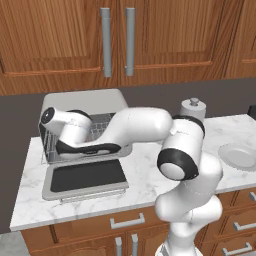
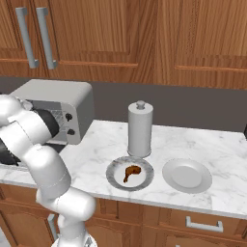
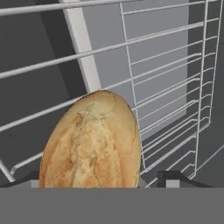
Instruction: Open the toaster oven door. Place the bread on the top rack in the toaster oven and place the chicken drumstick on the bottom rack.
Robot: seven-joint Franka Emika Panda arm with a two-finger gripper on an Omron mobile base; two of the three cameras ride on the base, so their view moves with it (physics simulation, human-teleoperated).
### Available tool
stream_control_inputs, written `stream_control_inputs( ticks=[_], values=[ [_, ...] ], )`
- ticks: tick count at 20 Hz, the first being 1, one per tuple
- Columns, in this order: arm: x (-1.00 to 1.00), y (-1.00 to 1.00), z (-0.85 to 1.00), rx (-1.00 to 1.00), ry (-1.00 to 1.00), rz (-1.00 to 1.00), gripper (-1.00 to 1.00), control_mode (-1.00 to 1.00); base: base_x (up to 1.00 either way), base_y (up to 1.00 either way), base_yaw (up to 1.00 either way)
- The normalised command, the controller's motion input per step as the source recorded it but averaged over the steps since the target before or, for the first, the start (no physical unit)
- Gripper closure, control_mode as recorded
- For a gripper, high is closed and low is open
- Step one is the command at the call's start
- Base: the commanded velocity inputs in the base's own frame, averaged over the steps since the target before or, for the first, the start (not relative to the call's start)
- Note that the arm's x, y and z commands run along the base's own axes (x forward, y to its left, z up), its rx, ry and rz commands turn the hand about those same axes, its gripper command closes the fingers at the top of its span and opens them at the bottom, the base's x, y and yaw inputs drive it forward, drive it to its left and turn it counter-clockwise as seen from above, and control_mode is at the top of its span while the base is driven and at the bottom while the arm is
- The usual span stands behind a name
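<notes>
Bread [image 3: 92, 140] fills the hand view's lower left, on the rack [image 3: 175, 87]: light, crusty, crushable. Gripper [image 3: 99, 179] fingers spread wide, letting go.

My arm [image 1: 150, 127] is glossy white, built of fat rounded segments, smooth shells, no cables or screws showing. Dark, near-black bands ring the joints: one wide band at the bulbous elbow [image 1: 176, 165], another at the wrist end with a round dark cap [image 1: 47, 116] bearing a small pale centre. A black strip runs under the forearm. From the right base camera, same white shells [image 2: 46, 169], dark collar near the top. My finger tips [image 3: 175, 178] are small, dark grey, blocky.
</notes>
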Motion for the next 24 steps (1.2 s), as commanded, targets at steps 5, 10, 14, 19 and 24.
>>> stream_control_inputs(
  ticks=[5,10,14,19,24],
  values=[
    [-0.06,0.0,0.01,0.06,-0.01,0.0,-1.0,-1.0,0.0,0.0,0.0],
    [-0.03,-0.36,-0.42,0.01,0.0,-0.01,-1.0,-1.0,0.0,0.0,0.0],
    [0.05,-0.53,-0.43,0.0,0.0,0.0,-1.0,-1.0,0.0,0.0,0.0],
    [-0.31,-0.07,0.4,0.07,-0.06,0.01,-1.0,-1.0,0.0,0.0,0.0],
    [-0.57,-0.08,0.34,0.1,0.02,-0.19,-1.0,-1.0,0.0,0.0,0.0]
  ],
)
